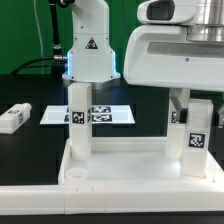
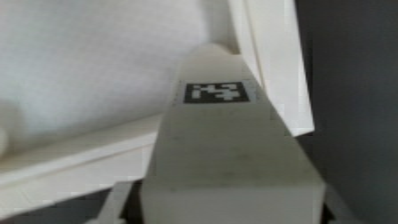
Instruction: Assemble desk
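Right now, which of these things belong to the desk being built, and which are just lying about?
Part of the job:
- large white rimmed plastic desk top
- white tagged square leg standing in the corner on the exterior view's left
- two white tagged square legs standing on the exterior view's right
- loose white leg lying apart

Just there:
- flat white marker board
- white robot base

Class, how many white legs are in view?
4. By the exterior view: left leg and back right leg upright in the desk top, front right leg upright between the gripper's fingers, loose leg lying on the table. More may be hidden.
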